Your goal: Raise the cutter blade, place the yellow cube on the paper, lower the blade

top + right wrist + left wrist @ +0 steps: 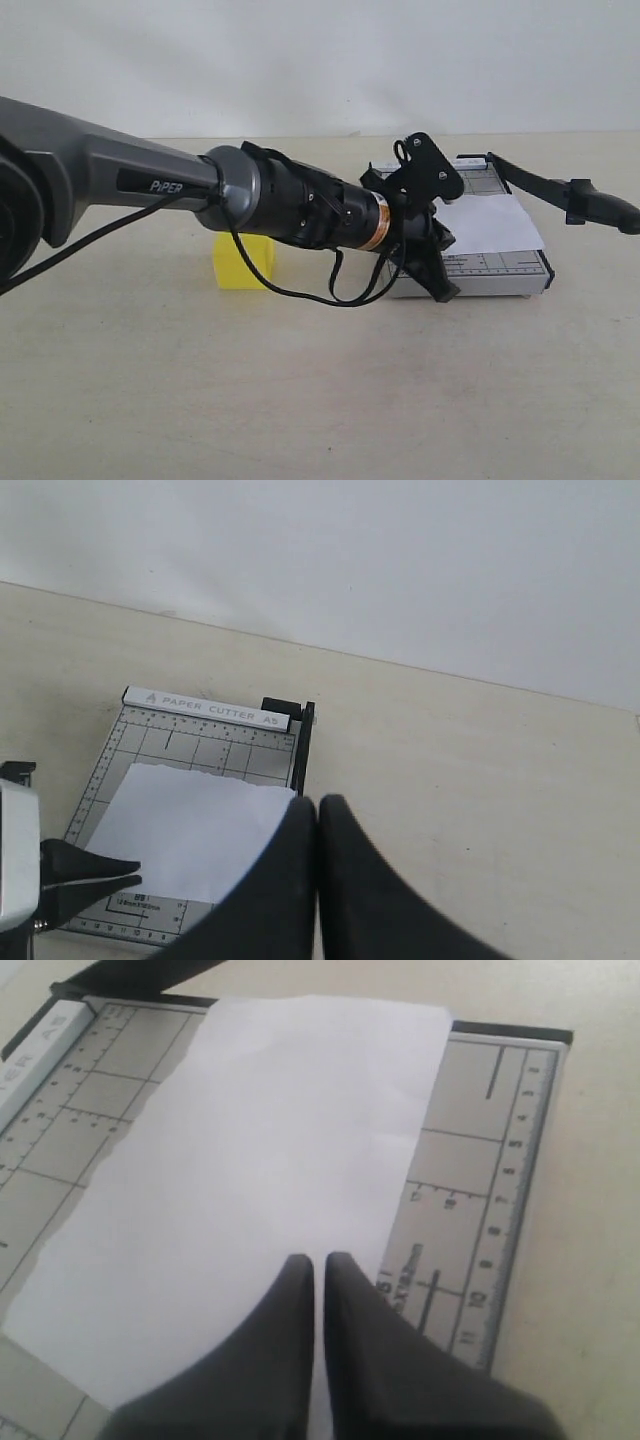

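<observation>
Likely to go wrong first at the paper (280,1160): lying on the board (500,272) with the left gripper (315,1260) low over it, fingers pressed together and nothing clamped between them; so light a sheet, liable to skew or crease under any sideways drag; cannot tell whether touched or merely hovered over. Next, mind the blade (545,183), raised off the board with its handle out to the right in the exterior view and no gripper on it; if loose at the hinge, might drop during a reach beneath. Expect trouble too in fetching the yellow cube (225,270), sitting on the table (300,400) behind the left arm (150,170), well apart from the board and not yet on the paper; hard flat faces, so apt to slip or twist in an off-centre pinch; set down too near the cutting edge, would block the lowering. Right gripper (318,802) closed as well, empty, held up away from the board.

As to materials: thin matt white sheet with one ragged edge; flat grey rectangle printed with a grid and ruler marks, pale strip at one end; slim black lever ending in a thick rounded grip; plain bright solid block with crisp corners; pale, dull tabletop.
</observation>
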Robot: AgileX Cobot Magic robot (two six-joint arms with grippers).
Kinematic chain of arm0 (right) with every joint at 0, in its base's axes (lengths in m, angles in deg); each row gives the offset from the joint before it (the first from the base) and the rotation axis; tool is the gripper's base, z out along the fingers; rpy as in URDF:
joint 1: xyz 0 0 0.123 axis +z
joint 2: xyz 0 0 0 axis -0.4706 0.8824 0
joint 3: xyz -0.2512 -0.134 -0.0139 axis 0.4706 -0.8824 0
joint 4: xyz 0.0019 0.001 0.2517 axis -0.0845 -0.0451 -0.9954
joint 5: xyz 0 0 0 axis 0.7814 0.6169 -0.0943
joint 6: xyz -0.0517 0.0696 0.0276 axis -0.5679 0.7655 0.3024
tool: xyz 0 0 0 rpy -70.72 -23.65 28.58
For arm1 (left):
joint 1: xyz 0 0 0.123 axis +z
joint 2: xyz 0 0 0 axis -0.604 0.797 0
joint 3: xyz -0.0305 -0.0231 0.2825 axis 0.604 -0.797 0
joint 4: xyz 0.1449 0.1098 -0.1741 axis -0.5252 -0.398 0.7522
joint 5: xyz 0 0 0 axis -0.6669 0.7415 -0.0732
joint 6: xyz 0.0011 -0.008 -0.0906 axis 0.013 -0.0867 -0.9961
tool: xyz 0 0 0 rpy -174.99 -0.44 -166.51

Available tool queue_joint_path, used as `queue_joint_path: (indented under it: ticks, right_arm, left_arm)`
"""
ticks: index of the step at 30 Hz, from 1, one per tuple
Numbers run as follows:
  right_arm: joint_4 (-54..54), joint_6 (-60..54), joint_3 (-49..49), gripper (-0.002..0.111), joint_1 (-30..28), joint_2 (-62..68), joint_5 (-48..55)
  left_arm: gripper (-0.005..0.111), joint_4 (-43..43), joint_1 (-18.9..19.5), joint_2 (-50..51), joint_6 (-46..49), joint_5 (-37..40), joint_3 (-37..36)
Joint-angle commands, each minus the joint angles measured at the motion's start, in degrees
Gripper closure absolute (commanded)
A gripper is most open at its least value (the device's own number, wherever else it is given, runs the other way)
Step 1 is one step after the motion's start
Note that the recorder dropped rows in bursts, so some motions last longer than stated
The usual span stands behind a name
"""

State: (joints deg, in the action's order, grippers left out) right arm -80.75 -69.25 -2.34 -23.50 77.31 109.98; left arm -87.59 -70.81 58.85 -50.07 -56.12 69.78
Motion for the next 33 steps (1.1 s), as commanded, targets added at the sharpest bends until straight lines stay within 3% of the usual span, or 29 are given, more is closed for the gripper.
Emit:
queue_joint_path:
  ticks: [1, 15, 33]
  right_arm:
    - [0.0, -0.1, 0.1, 0.109, 0.0, -0.4, -0.7]
    - [-0.1, -0.1, 0.1, 0.109, 0.0, -0.4, -0.6]
    - [-0.2, -0.1, 0.1, 0.109, 0.0, -0.4, -0.5]
  left_arm:
    - [0.102, 0.5, -0.9, 0.3, -0.5, -0.4, 0.9]
    - [0.102, -2.6, 0.6, -3.7, -0.5, 6.6, 0.3]
    - [0.102, -5.1, 1.8, -2.0, -0.5, 3.0, -2.9]
